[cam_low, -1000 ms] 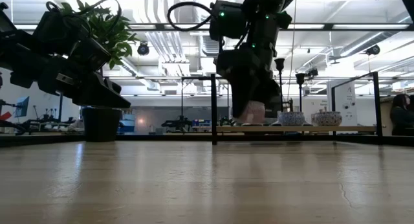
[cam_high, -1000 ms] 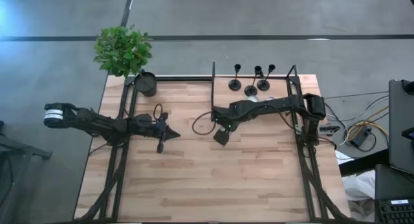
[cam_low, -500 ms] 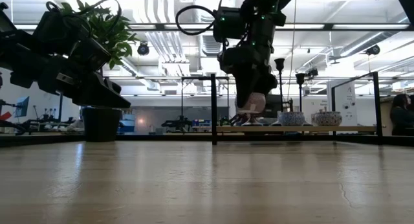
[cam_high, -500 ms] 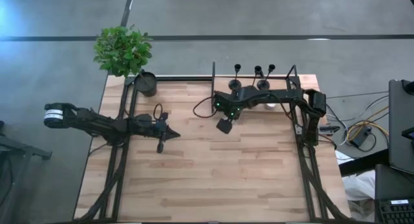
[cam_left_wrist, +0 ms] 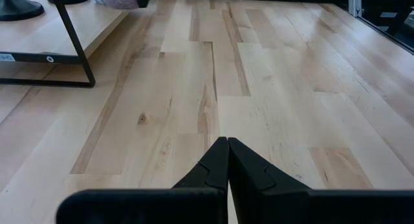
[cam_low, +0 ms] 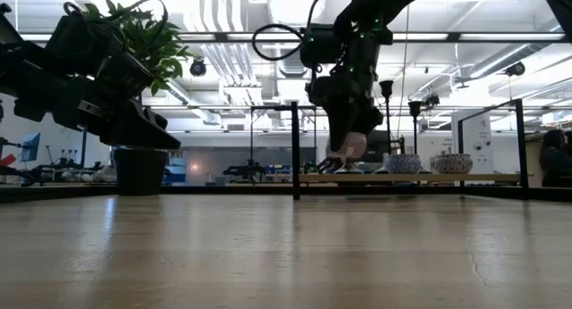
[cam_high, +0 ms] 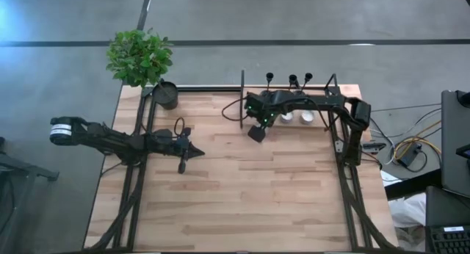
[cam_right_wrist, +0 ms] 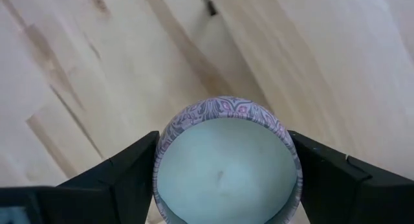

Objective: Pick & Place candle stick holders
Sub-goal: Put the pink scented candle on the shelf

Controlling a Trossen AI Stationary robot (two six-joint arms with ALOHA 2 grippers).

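The right pincer (cam_right_wrist: 223, 179) has its two dark fingers (cam_right_wrist: 123, 175) spread wide against opposite sides of a small round bowl (cam_right_wrist: 226, 162), patterned in purple and grey on the outside and pale inside, so the bowl sits clamped between them above the wooden tabletop (cam_high: 242, 188). In the high view this pincer (cam_high: 256, 132) hangs at about twelve o'clock from the tabletop's middle, near the far edge. In the low view the pinkish bowl (cam_low: 350, 148) shows at the tip of the arm, raised clear of the surface.

The three black candle stick holders (cam_high: 292, 81) stand in a row at the far edge, at about one o'clock from the tabletop's middle; only their cup tops show past the arm. Two more small white-looking bowls (cam_high: 297, 116) sit just on the near side of them, beside the right arm.

The left pincer (cam_high: 183, 163) waits at about nine o'clock from the middle, well apart from the holders. In its wrist view the fingertips (cam_left_wrist: 217, 164) are pressed together with nothing between them, pointing over bare wood.

A potted green plant (cam_high: 139, 58) stands at the far left corner, about eleven o'clock.
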